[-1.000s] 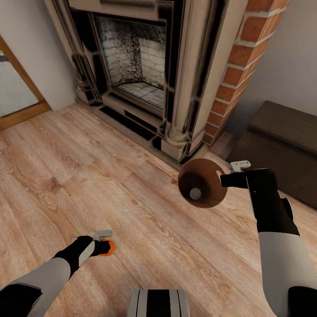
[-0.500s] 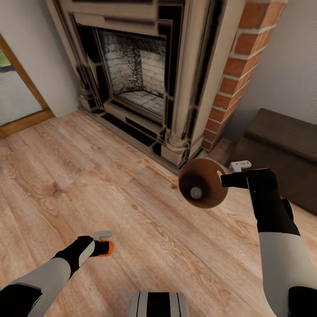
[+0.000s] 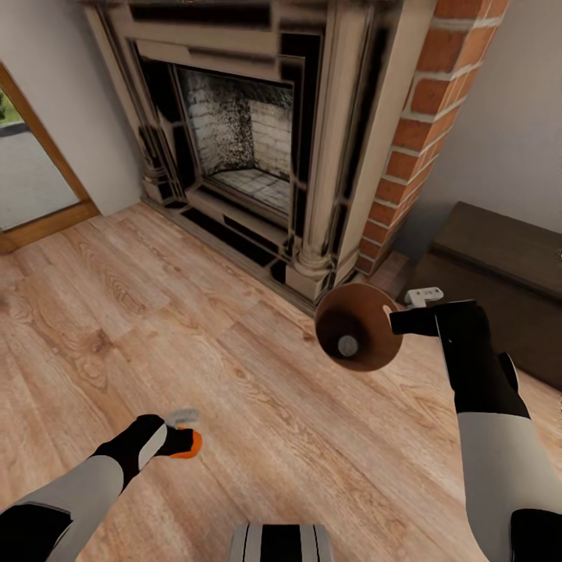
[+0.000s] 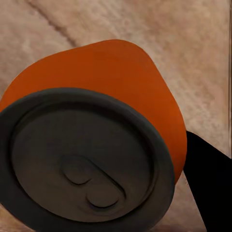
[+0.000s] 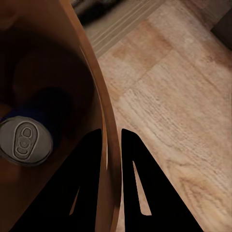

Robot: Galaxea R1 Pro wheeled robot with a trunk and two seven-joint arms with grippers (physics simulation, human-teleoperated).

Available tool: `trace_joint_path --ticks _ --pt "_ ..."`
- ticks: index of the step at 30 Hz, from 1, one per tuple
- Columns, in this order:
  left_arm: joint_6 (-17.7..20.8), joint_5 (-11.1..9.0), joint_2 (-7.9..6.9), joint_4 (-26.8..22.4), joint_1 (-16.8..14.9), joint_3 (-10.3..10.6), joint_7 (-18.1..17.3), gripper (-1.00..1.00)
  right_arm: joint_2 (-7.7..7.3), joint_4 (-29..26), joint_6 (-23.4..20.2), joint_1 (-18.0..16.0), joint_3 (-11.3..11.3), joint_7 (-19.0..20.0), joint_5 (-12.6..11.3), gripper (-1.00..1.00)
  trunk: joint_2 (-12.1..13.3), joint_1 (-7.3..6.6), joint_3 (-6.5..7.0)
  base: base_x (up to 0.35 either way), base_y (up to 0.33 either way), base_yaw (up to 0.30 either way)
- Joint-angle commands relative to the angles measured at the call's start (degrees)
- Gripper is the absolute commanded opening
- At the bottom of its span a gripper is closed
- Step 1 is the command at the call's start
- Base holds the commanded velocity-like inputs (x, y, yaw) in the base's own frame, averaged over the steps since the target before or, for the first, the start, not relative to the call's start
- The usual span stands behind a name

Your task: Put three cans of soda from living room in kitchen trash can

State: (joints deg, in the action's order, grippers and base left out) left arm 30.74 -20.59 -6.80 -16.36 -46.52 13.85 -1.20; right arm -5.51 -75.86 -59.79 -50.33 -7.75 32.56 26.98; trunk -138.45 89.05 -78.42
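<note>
In the head view my left gripper point(image 3: 187, 432) hangs low over the wood floor, shut on an orange can of soda point(image 3: 195, 445). The left wrist view shows that can point(image 4: 121, 82) close up, its dark top facing the camera and one black finger point(image 4: 209, 193) beside it. My right gripper point(image 3: 400, 318) is shut on the rim of the tash can point(image 3: 367, 308), held above the floor with its brown inside showing. A blue can of soda point(image 5: 24, 140) with a silvery top point(image 3: 347, 344) lies inside. In the right wrist view the bin's wall point(image 5: 99, 96) runs between my fingers point(image 5: 137, 183).
A large fireplace point(image 3: 250, 148) with a brick column point(image 3: 421, 117) stands ahead. A dark wooden chest point(image 3: 499, 273) sits at the right, close to my right arm. A wood-framed glass door point(image 3: 31, 179) is at the left. Light plank floor point(image 3: 156, 328) spreads in front.
The whole picture has shifted, so the camera has moved relative to the fireplace. Both arms keep the same pose, still holding the orange can and the bin.
</note>
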Motion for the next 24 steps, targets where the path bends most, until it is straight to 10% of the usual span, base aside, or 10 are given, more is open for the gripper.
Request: trace_joint_path --ticks 1,7,16,24 --pt "0.6 0.0 -0.03 -0.3 0.0 0.0 0.0 -1.0 0.02 0.0 -0.2 0.0 0.0 0.2 -1.0 -1.0 0.4 -0.23 0.19 0.0 0.0 0.0" --pt "8.8 0.1 -0.39 -6.8 -0.1 -0.4 -6.1 -1.0 0.07 0.0 -0.2 0.1 0.1 0.2 -1.1 -1.0 2.8 -1.54 1.26 0.0 0.0 0.0" --pt "22.0 -0.5 -4.8 -30.6 -0.1 -0.8 -8.4 -1.0 1.34 0.0 -0.2 0.3 2.6 0.3 -1.1 -1.0 6.4 -3.52 2.88 0.0 0.0 0.0" --pt "27.5 -5.8 -9.39 -43.2 0.0 -0.8 -12.0 -1.0 1.73 0.6 -0.2 1.1 4.0 0.7 -1.3 -1.0 9.6 -5.28 4.32 0.0 0.0 0.0"
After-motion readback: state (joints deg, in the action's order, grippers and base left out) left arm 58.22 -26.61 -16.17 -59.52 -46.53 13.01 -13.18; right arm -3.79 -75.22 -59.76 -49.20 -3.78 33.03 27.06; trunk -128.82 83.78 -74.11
